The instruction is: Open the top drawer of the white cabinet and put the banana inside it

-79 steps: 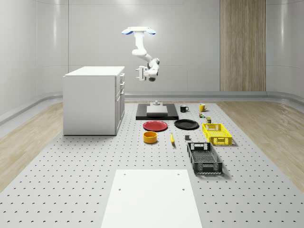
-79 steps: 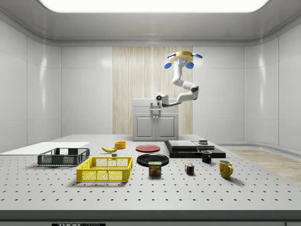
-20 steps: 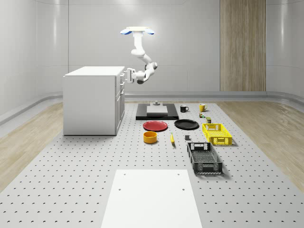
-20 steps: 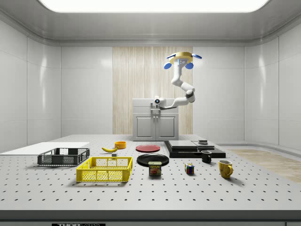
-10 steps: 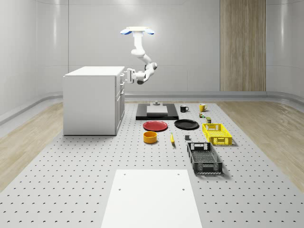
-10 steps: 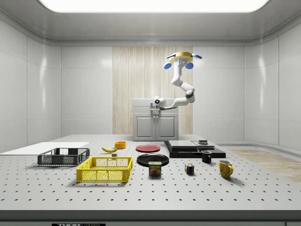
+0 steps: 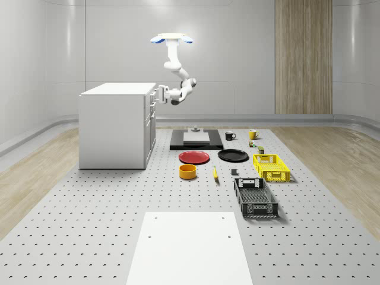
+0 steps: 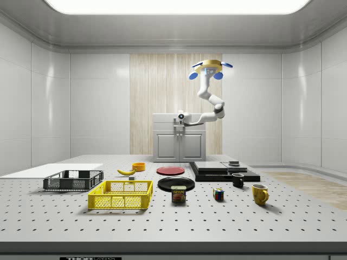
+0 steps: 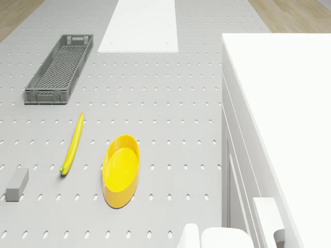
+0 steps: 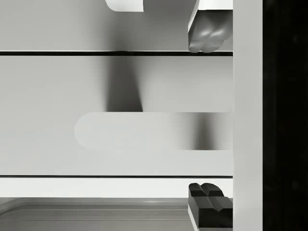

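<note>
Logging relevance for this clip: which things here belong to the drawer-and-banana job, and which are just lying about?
Job: white cabinet; its top drawer, handle between the open fingers; gripper; banana; the drone hovers beside the cabinet.

Lying about: yellow bowl; red plate; black plate; yellow crate; grey crate; mugs.

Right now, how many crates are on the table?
2. The yellow crate lies toward the whole-scene view's right, past the plates; the black crate lies just in front of it, nearer the camera.
</note>
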